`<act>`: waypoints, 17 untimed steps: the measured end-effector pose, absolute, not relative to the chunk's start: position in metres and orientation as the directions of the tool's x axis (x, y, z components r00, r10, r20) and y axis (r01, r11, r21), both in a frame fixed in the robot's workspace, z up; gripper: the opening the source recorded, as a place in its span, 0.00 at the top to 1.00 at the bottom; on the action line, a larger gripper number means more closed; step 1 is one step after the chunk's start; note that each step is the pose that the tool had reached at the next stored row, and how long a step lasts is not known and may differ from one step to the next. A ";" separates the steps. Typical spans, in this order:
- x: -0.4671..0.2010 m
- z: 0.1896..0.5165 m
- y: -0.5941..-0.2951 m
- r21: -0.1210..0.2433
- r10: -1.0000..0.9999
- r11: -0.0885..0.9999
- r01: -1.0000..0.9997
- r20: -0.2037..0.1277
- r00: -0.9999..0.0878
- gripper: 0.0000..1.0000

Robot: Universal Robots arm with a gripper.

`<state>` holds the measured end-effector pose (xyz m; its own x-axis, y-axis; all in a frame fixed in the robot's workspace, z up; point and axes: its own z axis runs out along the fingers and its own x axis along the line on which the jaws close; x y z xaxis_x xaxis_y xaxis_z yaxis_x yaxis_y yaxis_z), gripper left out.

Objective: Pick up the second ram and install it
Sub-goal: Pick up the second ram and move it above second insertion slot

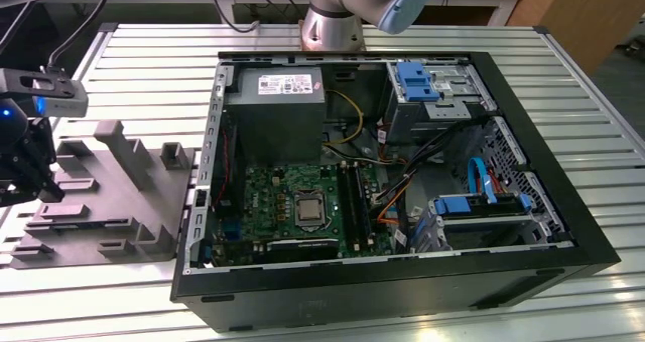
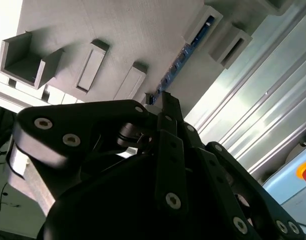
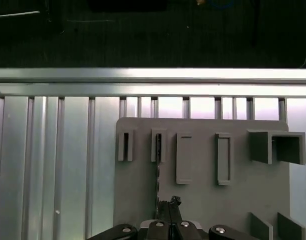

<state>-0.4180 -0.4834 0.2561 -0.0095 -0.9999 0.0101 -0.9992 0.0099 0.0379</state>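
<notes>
Second wrist view: the second ram [image 2: 179, 56] is seen as a thin blue strip, stood on its edge in a slot of the flat gray holder [image 2: 133, 35]. The black gripper [image 2: 165, 97] is held above the strip. It is shut, and has hold of nothing. In the exterior view, a boxy black computer case [image 1: 403, 289] is set beside the holder on a ribbed metal table [image 1: 564, 78].

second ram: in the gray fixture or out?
In. The second ram stands on edge on the gray fixture, one end in a slotted block, the gripper above the ram.
</notes>
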 end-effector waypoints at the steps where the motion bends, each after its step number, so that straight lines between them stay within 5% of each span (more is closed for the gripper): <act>1: -0.419 0.255 -0.483 0.037 -1.000 0.012 -0.999 0.010 -0.012 0.90; 17: -0.428 0.242 -0.494 0.010 -1.000 0.014 -1.000 0.010 -0.013 0.90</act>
